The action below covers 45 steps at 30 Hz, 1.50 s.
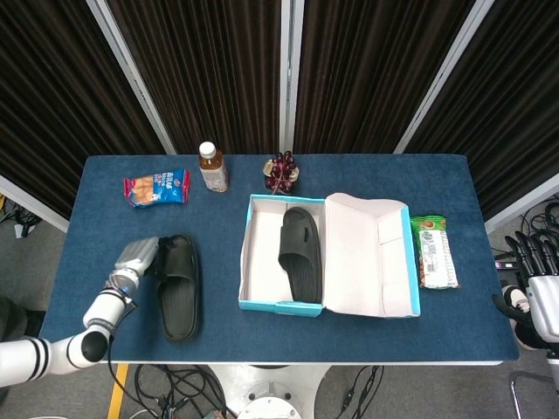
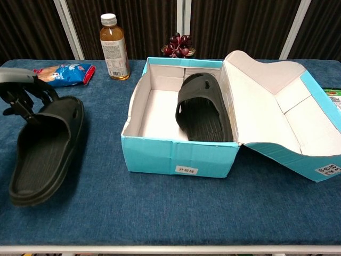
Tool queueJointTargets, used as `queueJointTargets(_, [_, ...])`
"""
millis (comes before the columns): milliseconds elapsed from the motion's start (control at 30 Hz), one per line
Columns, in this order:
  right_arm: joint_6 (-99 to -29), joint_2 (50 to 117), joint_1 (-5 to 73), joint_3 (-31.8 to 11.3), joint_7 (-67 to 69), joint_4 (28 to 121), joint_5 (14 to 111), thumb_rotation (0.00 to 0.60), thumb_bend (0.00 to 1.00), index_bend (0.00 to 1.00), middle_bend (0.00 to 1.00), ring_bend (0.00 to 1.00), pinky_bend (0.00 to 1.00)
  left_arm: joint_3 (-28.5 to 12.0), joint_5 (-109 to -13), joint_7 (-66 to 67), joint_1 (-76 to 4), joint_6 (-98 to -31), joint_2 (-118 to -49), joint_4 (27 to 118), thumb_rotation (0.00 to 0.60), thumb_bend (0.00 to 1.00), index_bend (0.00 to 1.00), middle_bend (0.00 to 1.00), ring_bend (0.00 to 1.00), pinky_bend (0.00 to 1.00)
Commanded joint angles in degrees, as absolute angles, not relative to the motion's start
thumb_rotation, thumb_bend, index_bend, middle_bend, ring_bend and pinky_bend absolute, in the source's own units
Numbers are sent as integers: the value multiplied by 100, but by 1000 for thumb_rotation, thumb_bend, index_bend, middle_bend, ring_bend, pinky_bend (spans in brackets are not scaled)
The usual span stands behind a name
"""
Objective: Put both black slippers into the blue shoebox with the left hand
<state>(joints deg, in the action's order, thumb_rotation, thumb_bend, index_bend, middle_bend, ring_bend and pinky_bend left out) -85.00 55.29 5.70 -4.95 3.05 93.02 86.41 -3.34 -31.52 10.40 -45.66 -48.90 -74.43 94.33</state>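
One black slipper (image 1: 300,253) (image 2: 204,109) lies inside the open blue shoebox (image 1: 262,305) (image 2: 178,154), leaning against its right wall. The other black slipper (image 1: 179,292) (image 2: 45,149) is at the table's left front. My left hand (image 1: 140,257) (image 2: 24,90) is at its strap end, fingers curled over the slipper's edge and gripping it. Its near end looks slightly blurred in the chest view. My right hand (image 1: 533,288) hangs off the table's right edge, fingers apart and holding nothing.
The box's white-lined lid (image 1: 367,253) (image 2: 277,112) lies flung open to the right. A drink bottle (image 1: 212,168) (image 2: 113,47), a blue snack bag (image 1: 157,187) (image 2: 66,73) and grapes (image 1: 281,173) (image 2: 178,45) stand along the back. A green packet (image 1: 433,251) lies right of the lid.
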Motion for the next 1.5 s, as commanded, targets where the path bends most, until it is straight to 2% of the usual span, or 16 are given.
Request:
queueJointTargets(33, [-8493,5531,575,-495,295,9306,8643,600,97,0,33,0,0,-729,-3834,233,-4092,-5257,-7007,9632,600,23,468,460,763,802])
queueJointTargets(167, [-8483,5527,593,-503,258,9330,8656,600,98,0,33,0,0,-1256,-4652,-939,-3756,-5432,-6916,9540,600,23,468,460,740,802])
queueJointTargets(300, [-8490,5502,597,-517,197,9390,8643,600,98,0,33,0,0,-1760,-5656,-2361,-3710,-5271,-7185,9276,600,23,468,461,724,801])
queueJointTargets(533, [-8511,5431,559,-511,48,9533,8599,600,97,0,33,0,0,-2103,-6843,-3704,-4253,-4841,-8014,8515,600,22,467,462,688,750])
queueJointTargets(700, [-8510,5393,540,-507,-40,9626,8565,600,98,0,33,0,0,-2100,-7470,-4089,-4757,-4854,-8810,7649,600,21,467,461,669,733])
queueJointTargets(900, [-8526,5373,505,-498,-96,9689,8529,600,98,0,33,0,0,-1930,-7990,-4152,-5141,-5178,-9595,6557,600,21,466,461,654,725])
queueJointTargets(1067, [-8534,5365,485,-493,-122,9719,8514,600,98,0,33,0,0,-1804,-8071,-4201,-5261,-5284,-9980,5973,600,21,465,461,644,721])
queueJointTargets(1233, [-8532,5373,480,-495,-123,9720,8505,600,98,0,33,0,0,-1720,-7994,-4311,-5249,-5296,-10172,5800,600,11,464,461,629,716])
queueJointTargets(1367, [-8513,5378,497,-502,-115,9717,8517,600,99,0,33,0,0,-1689,-7847,-4330,-5250,-5125,-10210,5819,600,1,461,463,528,693])
queueJointTargets(1500, [-8518,5377,492,-504,-104,9712,8516,600,98,0,33,0,0,-1692,-7575,-4162,-5246,-4850,-10227,5905,600,0,450,475,368,600])
